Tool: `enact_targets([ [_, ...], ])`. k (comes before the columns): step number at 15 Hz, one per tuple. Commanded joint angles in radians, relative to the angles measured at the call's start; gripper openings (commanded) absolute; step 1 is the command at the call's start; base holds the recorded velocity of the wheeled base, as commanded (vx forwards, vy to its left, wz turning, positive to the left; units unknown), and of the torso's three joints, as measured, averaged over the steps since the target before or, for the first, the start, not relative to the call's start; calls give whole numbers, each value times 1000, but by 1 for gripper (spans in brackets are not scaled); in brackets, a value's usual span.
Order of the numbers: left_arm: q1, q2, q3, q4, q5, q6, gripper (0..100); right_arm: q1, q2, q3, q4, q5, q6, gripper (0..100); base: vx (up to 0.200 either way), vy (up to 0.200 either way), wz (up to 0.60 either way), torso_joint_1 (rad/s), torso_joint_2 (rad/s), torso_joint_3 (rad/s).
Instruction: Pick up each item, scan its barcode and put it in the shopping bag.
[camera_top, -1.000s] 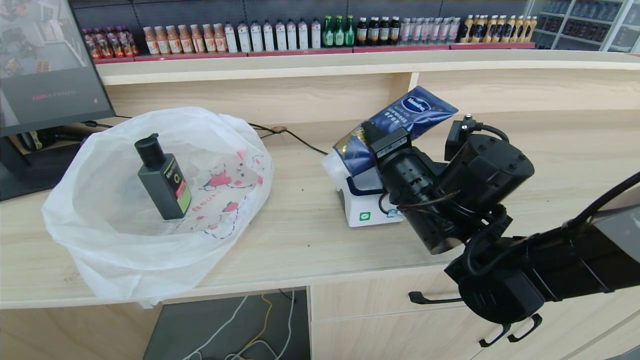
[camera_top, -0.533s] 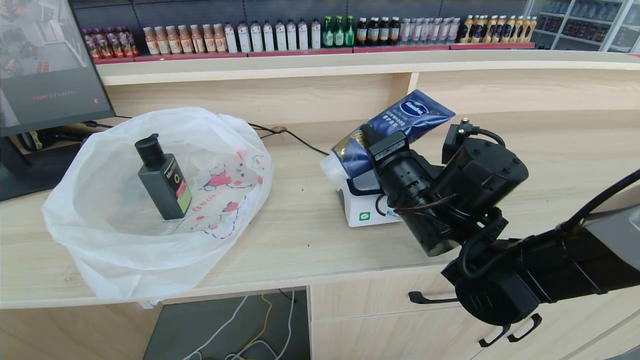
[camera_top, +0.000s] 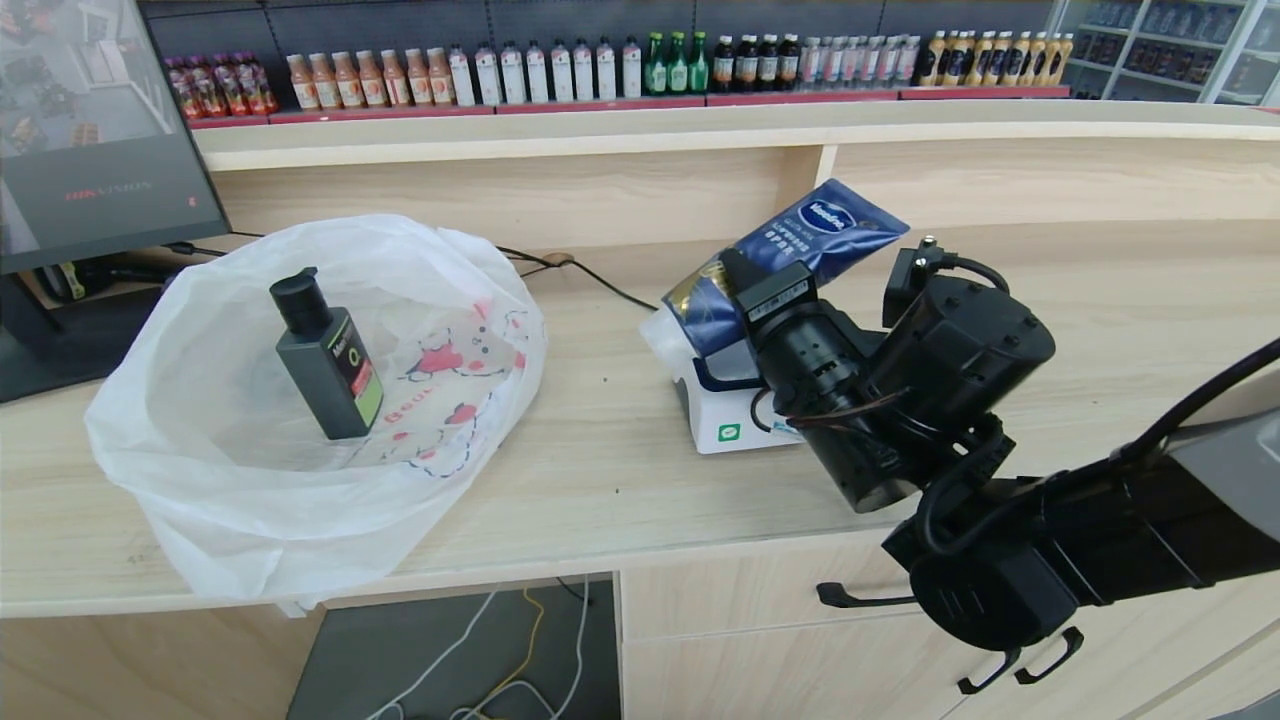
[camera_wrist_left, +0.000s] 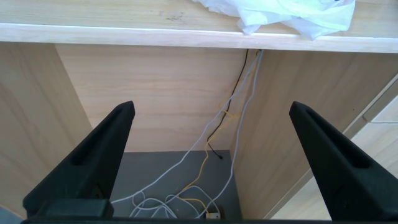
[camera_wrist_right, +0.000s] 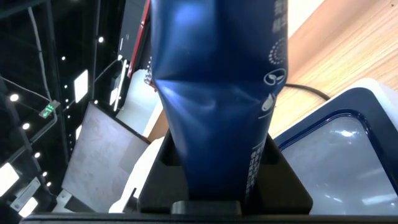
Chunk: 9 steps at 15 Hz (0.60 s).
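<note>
My right gripper (camera_top: 745, 285) is shut on a dark blue pouch (camera_top: 790, 255) and holds it tilted just above the white barcode scanner (camera_top: 730, 400) at the counter's middle. In the right wrist view the blue pouch (camera_wrist_right: 217, 93) sits clamped between the fingers, with the scanner's glass window (camera_wrist_right: 348, 149) beside it. A white plastic shopping bag (camera_top: 200, 480) lies open on the counter's left, and a dark green bottle with a black cap (camera_top: 325, 360) stands inside it. My left gripper (camera_wrist_left: 211, 162) hangs open below the counter edge, facing the cavity under it.
A monitor (camera_top: 90, 130) stands at the far left behind the bag. A black cable (camera_top: 590, 275) runs across the counter behind the scanner. A raised ledge (camera_top: 700, 130) backs the counter, with rows of bottles beyond. Loose wires (camera_wrist_left: 211, 162) hang under the counter.
The right gripper with the blue pouch shifted slightly left and down toward the scanner a second ago, then stayed put. Bag and bottle are unmoved.
</note>
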Motion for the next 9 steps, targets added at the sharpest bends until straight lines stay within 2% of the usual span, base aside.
enact_targets([
  [1,0,0,0,0,2,0,100,1,-10,0,-1,0,-2,0,0,0,0,0,0,0],
  [5,0,0,0,0,0,0,100,1,-45,1,7,0,-16,0,0,0,0,0,0,0],
  [9,0,0,0,0,0,0,100,4,-80,12,1,3,-97,0,0,0,0,0,0,0],
])
